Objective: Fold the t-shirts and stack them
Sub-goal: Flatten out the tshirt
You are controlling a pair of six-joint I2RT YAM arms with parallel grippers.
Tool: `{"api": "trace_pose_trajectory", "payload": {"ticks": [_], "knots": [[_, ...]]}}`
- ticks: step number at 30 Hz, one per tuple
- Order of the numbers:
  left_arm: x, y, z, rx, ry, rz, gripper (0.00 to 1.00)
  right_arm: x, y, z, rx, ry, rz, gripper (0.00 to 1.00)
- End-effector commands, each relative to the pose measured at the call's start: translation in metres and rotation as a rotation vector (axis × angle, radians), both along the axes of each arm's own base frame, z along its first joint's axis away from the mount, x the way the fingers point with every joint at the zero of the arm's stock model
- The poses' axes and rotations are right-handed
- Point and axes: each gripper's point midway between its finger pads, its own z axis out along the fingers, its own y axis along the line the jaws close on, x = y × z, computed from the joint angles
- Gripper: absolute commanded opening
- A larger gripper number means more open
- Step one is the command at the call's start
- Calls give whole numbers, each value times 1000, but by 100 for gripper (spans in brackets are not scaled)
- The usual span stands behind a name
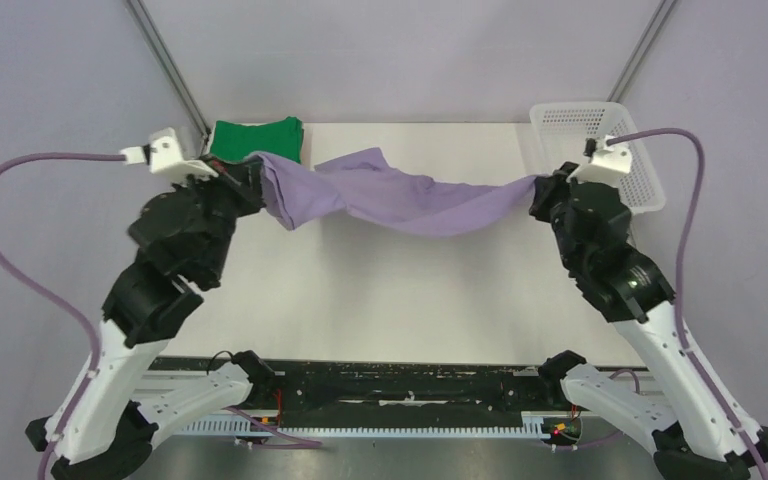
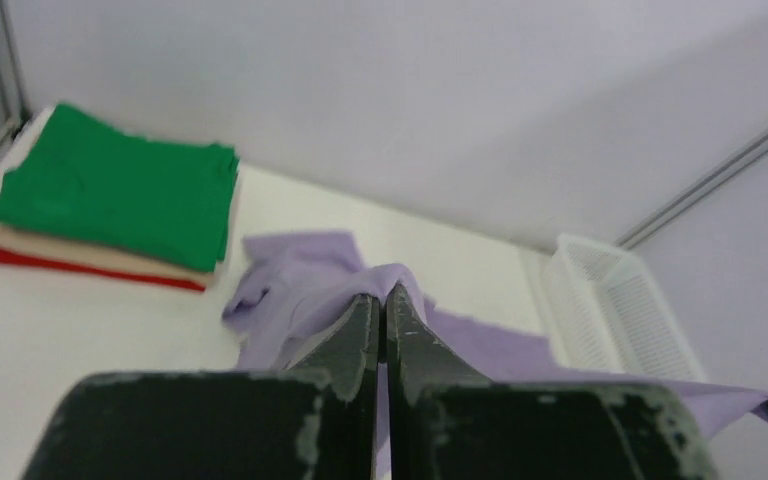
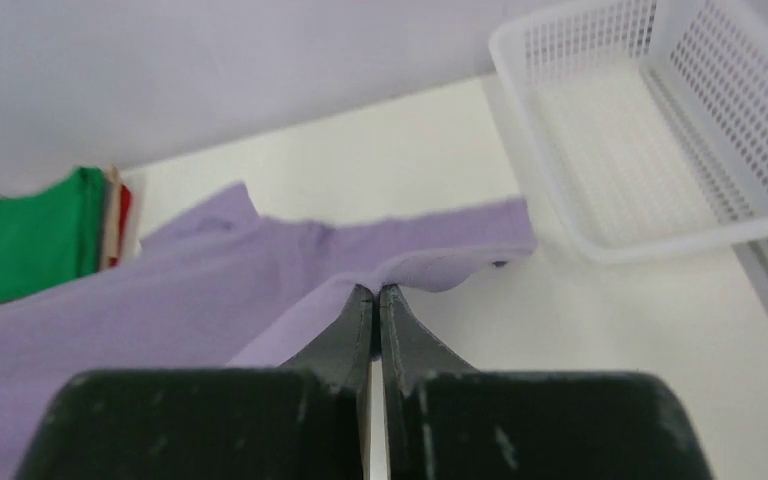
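Left gripper (image 1: 252, 178) clamped on one end of lavender t-shirt (image 1: 400, 200), right gripper (image 1: 538, 192) clamped on the other. Shirt slung twisted between them above counter (image 1: 390, 300), long axis left-right. Folded stack (image 1: 257, 138) just behind the left arm.

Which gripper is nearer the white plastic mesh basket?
Right. The right gripper pinches the lavender cloth t-shirt right beside the basket; the left gripper holds its other end across the table.

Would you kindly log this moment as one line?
left gripper: shut on lavender cloth t-shirt; right gripper: shut on same t-shirt; green-topped folded shirt stack: far left
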Motion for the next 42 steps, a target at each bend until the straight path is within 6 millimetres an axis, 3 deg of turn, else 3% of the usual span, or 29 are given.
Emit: {"api": "trace_pose_trajectory", "payload": {"ticks": [1,7,10,15,17,19,23,26,28,32,35,38,42], "knots": [[-38,26,107,-15,-277,-57,2,-26,-16,98,29,-225,27,0],[-104,33,201,-13,-520,-266,2,-77,-22,187,108,-415,140,0],[-131,37,231,-14,-600,-337,2,-105,-22,221,136,-496,220,0],[-171,49,268,-44,-732,-407,2,-137,-20,253,175,-581,309,0],[-174,50,274,-39,-753,-410,2,-141,-24,258,180,-593,302,0],[-165,51,276,-30,-742,-373,2,-140,-31,259,180,-595,265,0],[-118,46,265,24,-647,-235,2,-118,-51,241,164,-535,99,0],[-62,45,239,92,-521,-43,2,-89,-61,209,118,-436,-46,1],[-22,56,213,162,-416,175,2,-67,-66,183,74,-359,-137,3],[50,41,141,363,-217,400,2,-12,-55,112,-65,-177,-243,5],[112,34,67,393,-62,374,2,25,-46,57,-135,-58,-290,5],[173,35,-24,383,91,315,2,70,-36,-12,-132,51,-213,5],[236,13,-143,383,247,172,2,118,-29,-112,-114,194,-145,5]]}}
